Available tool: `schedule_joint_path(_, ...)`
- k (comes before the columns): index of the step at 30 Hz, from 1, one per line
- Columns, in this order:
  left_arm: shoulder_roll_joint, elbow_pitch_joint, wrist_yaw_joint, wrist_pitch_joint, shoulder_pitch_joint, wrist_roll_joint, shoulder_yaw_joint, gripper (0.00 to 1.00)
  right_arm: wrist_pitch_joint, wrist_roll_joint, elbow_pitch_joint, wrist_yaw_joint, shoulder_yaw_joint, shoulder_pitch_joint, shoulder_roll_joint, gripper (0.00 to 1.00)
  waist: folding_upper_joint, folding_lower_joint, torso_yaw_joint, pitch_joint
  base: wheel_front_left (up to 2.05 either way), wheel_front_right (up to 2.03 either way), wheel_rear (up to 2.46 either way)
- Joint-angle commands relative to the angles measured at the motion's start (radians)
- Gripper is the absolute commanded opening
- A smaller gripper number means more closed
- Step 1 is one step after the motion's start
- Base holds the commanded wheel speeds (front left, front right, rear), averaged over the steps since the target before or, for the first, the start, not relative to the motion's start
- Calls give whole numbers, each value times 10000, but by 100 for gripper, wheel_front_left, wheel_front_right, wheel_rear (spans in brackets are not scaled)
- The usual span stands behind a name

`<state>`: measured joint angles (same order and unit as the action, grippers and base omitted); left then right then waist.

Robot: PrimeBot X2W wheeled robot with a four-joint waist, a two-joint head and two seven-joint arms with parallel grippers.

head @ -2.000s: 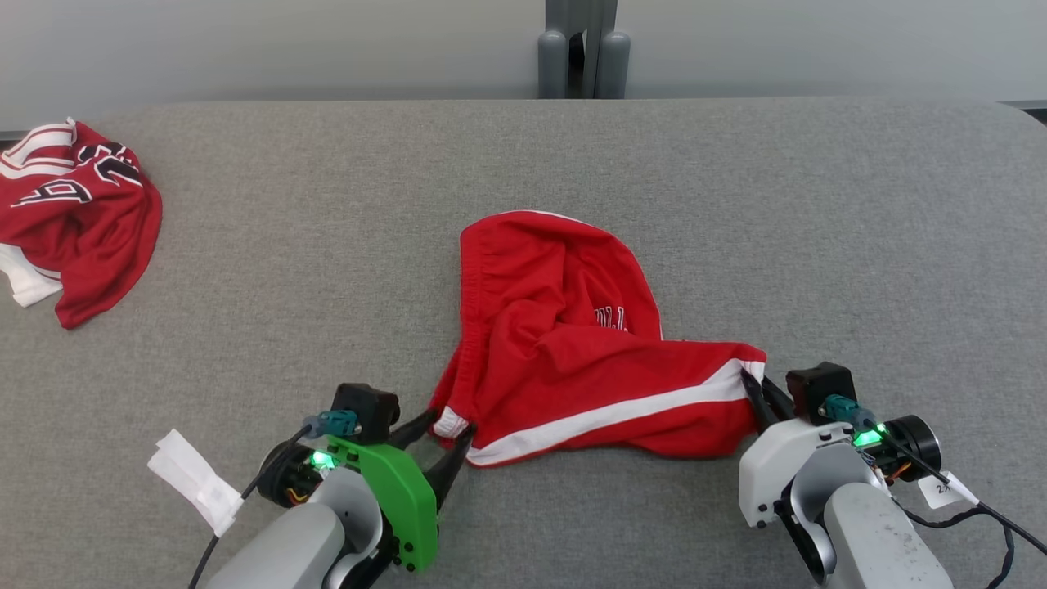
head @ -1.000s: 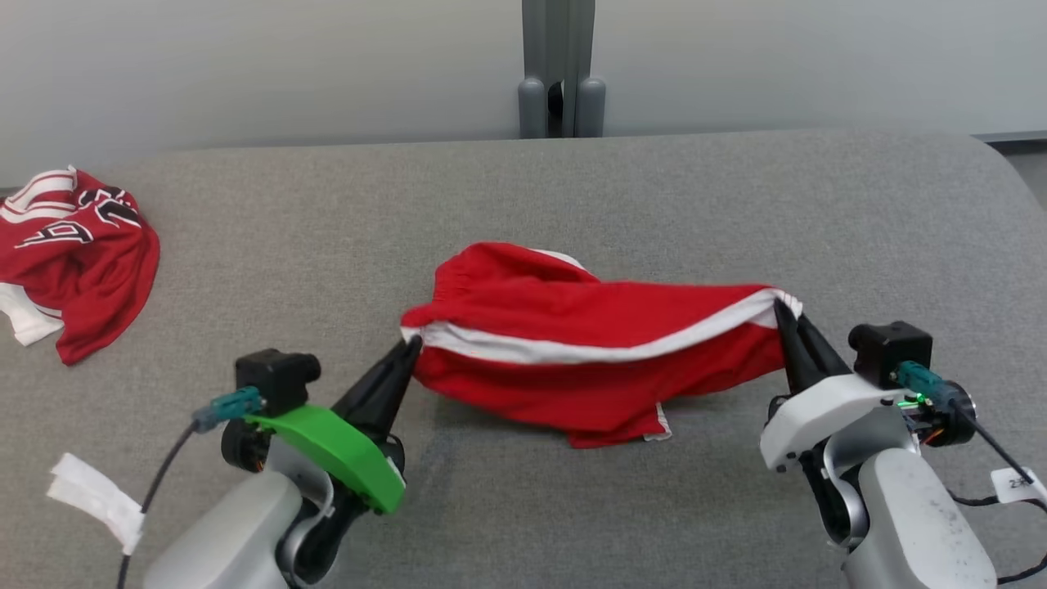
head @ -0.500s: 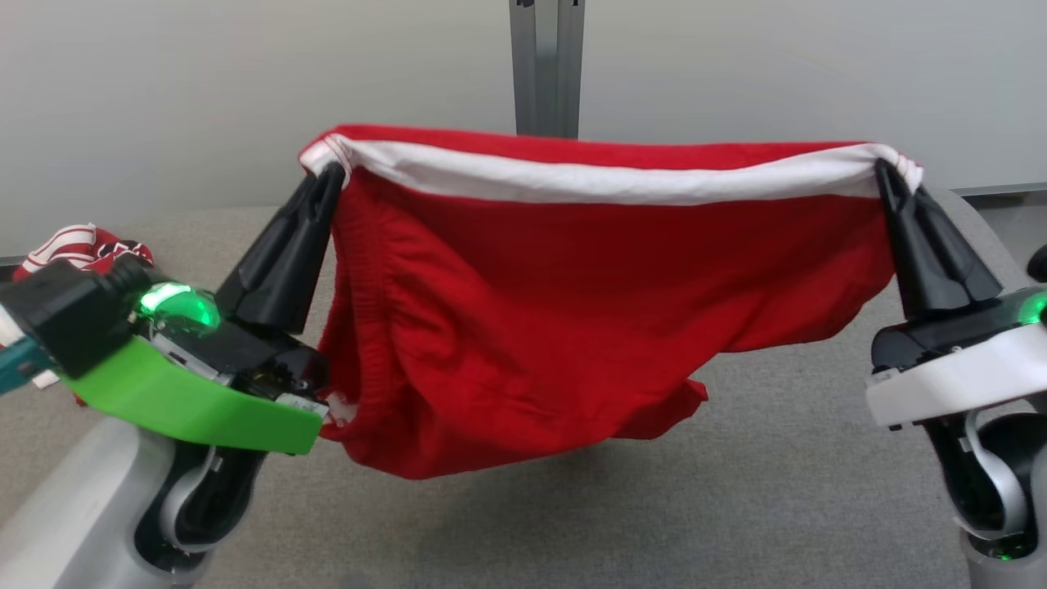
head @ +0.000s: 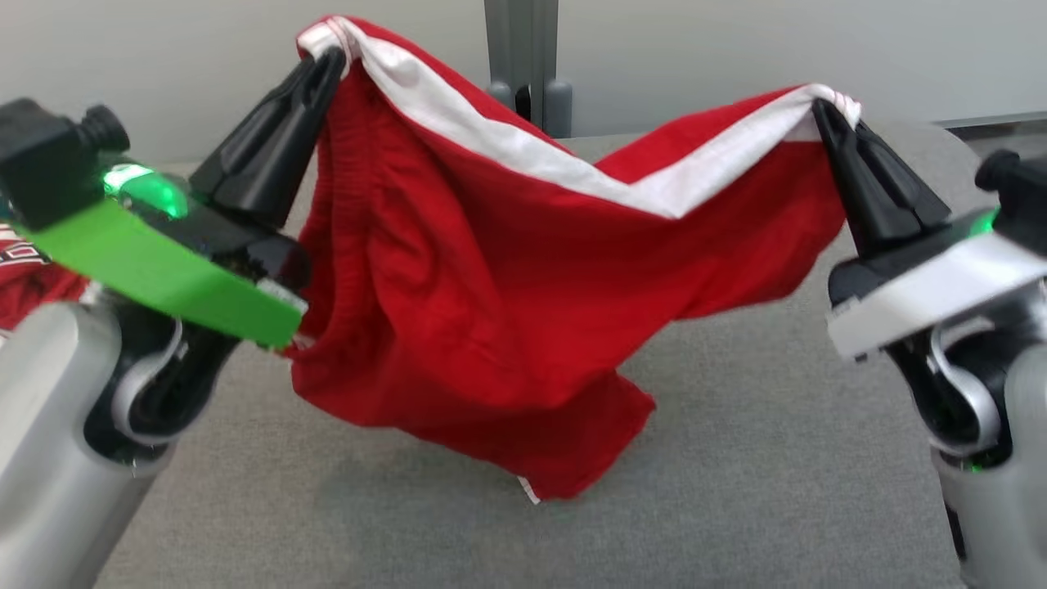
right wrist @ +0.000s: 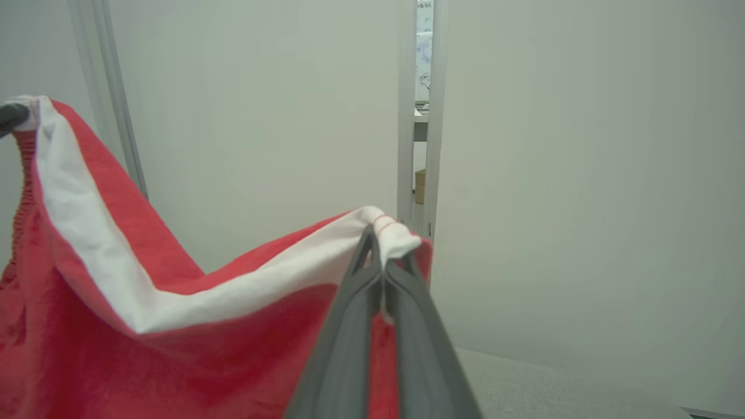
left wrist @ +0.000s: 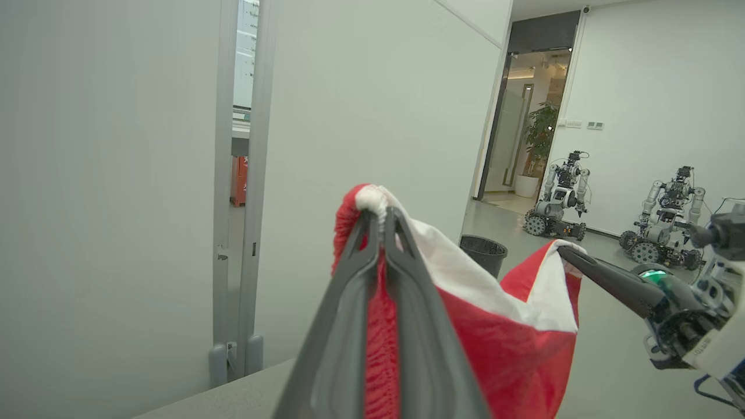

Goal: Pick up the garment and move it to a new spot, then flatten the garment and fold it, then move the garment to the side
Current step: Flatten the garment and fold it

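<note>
– While the left gripper (head: 331,59) is clamped on cloth at the upper left of the head view, where does the other end sit?

– In the right gripper (head: 820,110) at the upper right, a little lower, fingers pressed together on the same white band. The garment (head: 458,286) hangs between the two, long axis running left to right across the frame.

– Is it taut?

– No. The band sags into a shallow V near the top centre. Most of the red cloth drops below it, bunched nearer the left gripper, and the lowest corner reaches the lower centre, close over the grey table (head: 777,491). I cannot tell whether it touches.

– So what does the lay-down depend on?

– My guess is the spread. The cloth lies below and between both grippers, and the left is nearer the bulk. Moving them wider apart would straighten the band before it goes down.

– Anything in the way?

– A second red garment (head: 29,286) lies at the left edge behind the left arm, well apart. A grey post (head: 523,49) stands beyond the table's far edge at the top centre.
</note>
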<state>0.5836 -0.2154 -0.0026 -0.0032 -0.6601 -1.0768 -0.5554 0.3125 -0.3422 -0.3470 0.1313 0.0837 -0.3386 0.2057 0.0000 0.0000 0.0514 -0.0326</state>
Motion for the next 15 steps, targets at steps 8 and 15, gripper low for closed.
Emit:
schedule_joint_path(8,-852,3691,-590,-135,-3805,983,153,0,-2251,829,4356,-12,163,-4916,-236,0,0,0,658,-2491,0,0,0)
schedule_joint_path(15,-1865,5915,-1131,-1275,-5084,1130,-32,0,-4166,1094,7158,-7,241,-6445,-1078,0,0,0,917,-3166,0,0,0)
